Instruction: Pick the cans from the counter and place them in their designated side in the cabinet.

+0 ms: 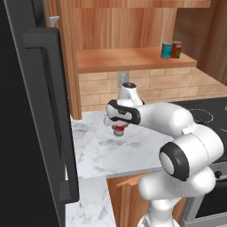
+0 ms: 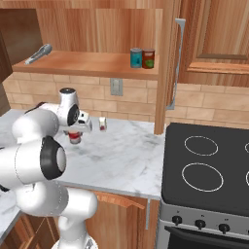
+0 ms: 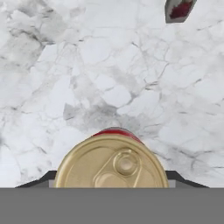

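Cans (image 2: 142, 58) stood on the cabinet (image 2: 87, 63) shelf while our fingers (image 3: 111, 186) were closed round a red can (image 3: 112, 164) just above the table (image 3: 109, 78), which we judged rigid, smooth, best gripped mid-wall.

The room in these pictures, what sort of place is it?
A kitchen, computer-drawn: a black stovetop with ring burners, a marble counter against a brick wall, and a wooden cabinet shelf holding cans.

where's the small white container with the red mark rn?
The white container stands on the marble counter by the brick backsplash, below the wall outlet, just right of the gripper in the right base view.
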